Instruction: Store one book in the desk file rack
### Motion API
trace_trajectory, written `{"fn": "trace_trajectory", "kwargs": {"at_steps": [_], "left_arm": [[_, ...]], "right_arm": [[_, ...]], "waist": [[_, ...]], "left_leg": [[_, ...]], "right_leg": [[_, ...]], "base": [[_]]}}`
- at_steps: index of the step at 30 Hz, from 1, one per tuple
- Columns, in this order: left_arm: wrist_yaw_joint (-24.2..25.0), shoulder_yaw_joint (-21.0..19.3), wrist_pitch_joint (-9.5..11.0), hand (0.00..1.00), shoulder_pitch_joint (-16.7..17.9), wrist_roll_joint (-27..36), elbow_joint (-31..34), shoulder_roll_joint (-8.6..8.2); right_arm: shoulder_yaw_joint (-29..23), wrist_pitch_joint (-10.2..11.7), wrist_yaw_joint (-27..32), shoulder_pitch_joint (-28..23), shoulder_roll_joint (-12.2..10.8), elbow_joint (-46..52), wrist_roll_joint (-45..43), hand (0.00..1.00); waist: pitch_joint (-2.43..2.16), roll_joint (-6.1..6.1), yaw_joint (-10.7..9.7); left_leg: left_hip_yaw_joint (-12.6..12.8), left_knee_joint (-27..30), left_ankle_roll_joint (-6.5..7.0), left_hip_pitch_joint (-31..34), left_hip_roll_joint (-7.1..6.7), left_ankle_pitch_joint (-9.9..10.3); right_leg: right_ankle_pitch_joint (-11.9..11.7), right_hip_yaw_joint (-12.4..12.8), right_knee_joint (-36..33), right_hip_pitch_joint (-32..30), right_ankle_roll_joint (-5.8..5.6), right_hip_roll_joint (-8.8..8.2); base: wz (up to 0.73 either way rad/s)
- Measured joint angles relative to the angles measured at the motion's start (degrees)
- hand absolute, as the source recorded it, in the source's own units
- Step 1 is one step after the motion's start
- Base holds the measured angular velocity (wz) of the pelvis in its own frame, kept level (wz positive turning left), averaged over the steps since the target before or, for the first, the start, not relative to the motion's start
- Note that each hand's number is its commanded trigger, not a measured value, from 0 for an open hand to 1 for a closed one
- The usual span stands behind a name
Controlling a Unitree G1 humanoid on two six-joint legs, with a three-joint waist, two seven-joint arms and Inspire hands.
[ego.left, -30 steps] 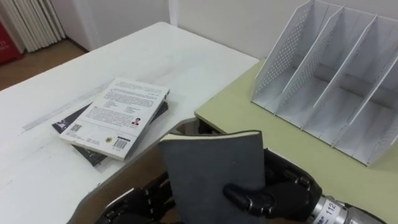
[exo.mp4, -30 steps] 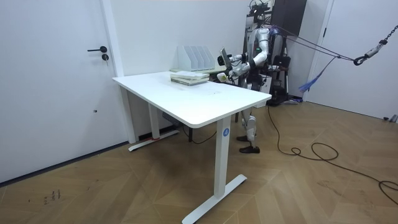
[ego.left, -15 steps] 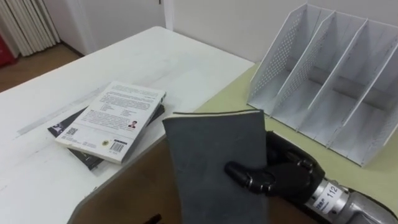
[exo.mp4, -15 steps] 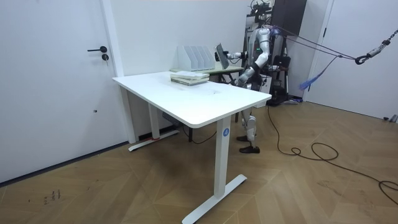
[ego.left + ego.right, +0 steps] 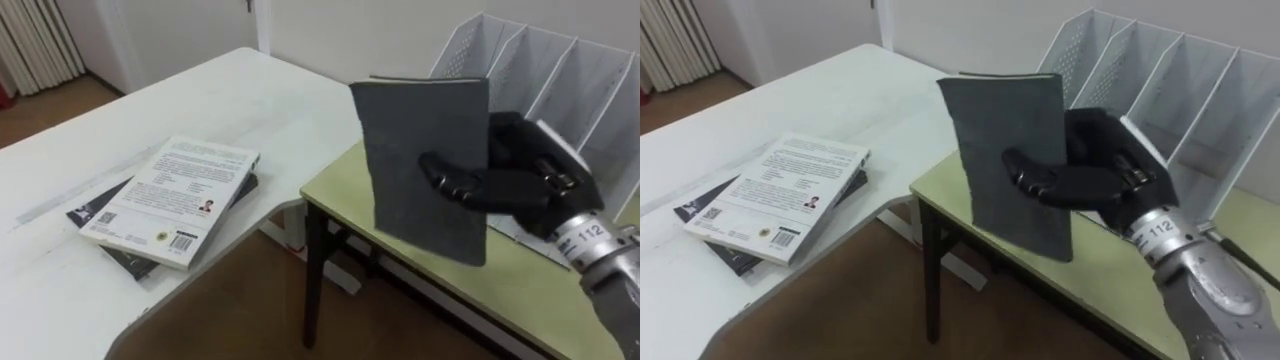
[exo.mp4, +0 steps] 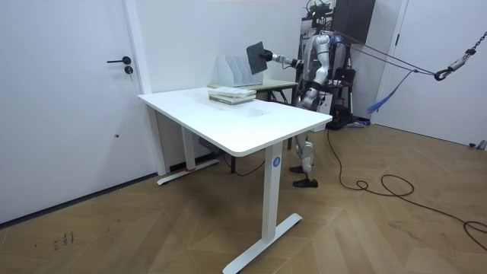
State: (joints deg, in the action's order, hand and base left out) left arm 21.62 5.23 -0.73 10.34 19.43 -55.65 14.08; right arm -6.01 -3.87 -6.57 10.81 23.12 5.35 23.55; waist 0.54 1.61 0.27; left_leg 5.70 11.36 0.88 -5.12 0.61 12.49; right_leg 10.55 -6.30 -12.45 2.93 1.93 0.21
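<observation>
Right hand (image 5: pixel 530 168) is gripping the book (image 5: pixel 420 150) upright, long axis vertical, facing the rack (image 5: pixel 465 45) just behind.

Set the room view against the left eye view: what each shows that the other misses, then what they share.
Room view adds more of the door, the wood floor and legs under the white table. Left eye view adds the fingers of the right hand curled across the grey book, and print on the stacked books. Both show that book aloft near the file rack.
</observation>
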Motion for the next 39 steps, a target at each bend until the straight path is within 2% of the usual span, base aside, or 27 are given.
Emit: {"fn": "trace_trajectory", "kwargs": {"at_steps": [3, 6, 8, 11, 14, 18, 21, 23, 27, 39], "left_arm": [[-2.47, -0.84, 0.76, 0.0, 1.04, -0.26, -2.51, -0.2], [-3.79, -2.86, 1.6, 0.0, 0.82, -1.18, -4.07, -1.67], [-4.91, -4.6, 1.66, 0.0, -0.06, -1.68, -7.09, -2.46], [-5.53, -5.58, 1.79, 0.0, -0.52, -1.63, -8.8, -2.65], [-6.52, -5.81, 2.02, 0.0, -0.74, -1.63, -9.66, -2.65], [-7.07, -7.34, 2.04, 0.0, -0.4, -1.6, -9.54, -2.66], [-7.29, -7.82, 2.06, 0.0, 0.01, -1.6, -9.17, -2.66], [-7.65, -7.82, 2.06, 0.0, 0.12, -1.63, -9.14, -2.63], [-8.99, -7.8, 2.09, 0.0, 0.25, -1.62, -9.47, -2.57], [-11.01, -7.84, 2.18, 0.0, 0.28, -1.69, -9.27, -2.56]], "right_arm": [[-0.45, 2.01, 9.74, 2.72, -1.4, 0.11, -6.83, 1.0], [-0.5, 2.12, 15.6, 4.58, -1.53, 0.11, -10.61, 1.0], [-0.74, 2.11, 21.54, 7.27, -1.53, 0.1, -14.22, 1.0], [-1.25, 2.54, 28.13, 10.63, -1.51, 0.08, -15.18, 1.0], [-1.51, 3.41, 33.24, 11.78, -1.5, 0.05, -15.17, 1.0], [-2.39, 3.42, 37.14, 12.07, -1.49, 0.01, -15.1, 1.0], [-3.48, 3.41, 40.63, 15.13, -1.4, 0.0, -14.74, 1.0], [-4.92, 3.63, 43.74, 18.06, -0.48, -0.59, -12.49, 1.0], [-6.8, 5.23, 49.47, 21.49, 0.21, -3.08, -12.49, 1.0], [-7.81, 5.79, 56.23, 21.63, 1.19, -9.56, -12.6, 1.0]], "waist": [[-0.12, 0.28, 0.23], [-0.42, 0.2, 0.68], [-0.5, 0.22, 1.62], [-0.6, 0.38, 1.78], [-0.68, 0.74, 1.8], [-0.7, 1.67, 1.87], [-0.73, 1.78, 1.71], [-0.84, 1.86, 1.6], [-0.96, 1.92, 1.66], [-0.81, 1.71, 1.56]], "left_leg": [[0.19, -0.06, 0.0, -0.11, 0.03, 0.0], [0.14, -0.09, 0.02, 0.39, -0.07, -0.02], [0.14, -0.09, 0.06, 0.48, -0.08, -0.04], [-0.32, -0.09, 0.06, 0.46, -0.1, -0.04], [-1.23, -0.1, 0.06, 0.49, -0.16, -0.04], [-1.77, 0.1, 0.05, 0.83, -0.2, -0.08], [-1.83, 0.3, 0.14, 1.35, -0.36, -0.13], [-2.12, 0.37, 0.14, 1.45, -0.43, -0.14], [-2.99, 0.34, 0.14, 1.45, -0.45, -0.14], [-3.58, 0.38, 0.1, 2.03, -0.47, -0.16]], "right_leg": [[-0.1, -0.16, 0.62, 0.2, -0.07, 0.05], [-0.28, -0.35, 0.58, 0.01, -0.16, -0.06], [-0.3, -0.35, 0.58, -0.13, -0.2, -0.02], [-0.31, -0.8, 0.68, 0.06, -0.2, -0.02], [-0.31, -1.84, 0.71, 0.44, -0.2, -0.14], [-0.33, -2.07, 0.73, 0.31, -0.17, -0.14], [-0.34, -1.98, 0.83, -0.07, -0.17, -0.19], [-0.37, -2.14, 1.14, 0.06, -0.23, -0.19], [-0.49, -2.65, 1.77, 0.43, -0.27, -0.13], [-0.51, -3.35, 1.67, 0.09, -0.24, -0.22]], "base": [[-0.01], [0.01], [0.0], [0.06], [0.13], [0.05], [0.01], [0.08], [0.07], [0.01]]}}
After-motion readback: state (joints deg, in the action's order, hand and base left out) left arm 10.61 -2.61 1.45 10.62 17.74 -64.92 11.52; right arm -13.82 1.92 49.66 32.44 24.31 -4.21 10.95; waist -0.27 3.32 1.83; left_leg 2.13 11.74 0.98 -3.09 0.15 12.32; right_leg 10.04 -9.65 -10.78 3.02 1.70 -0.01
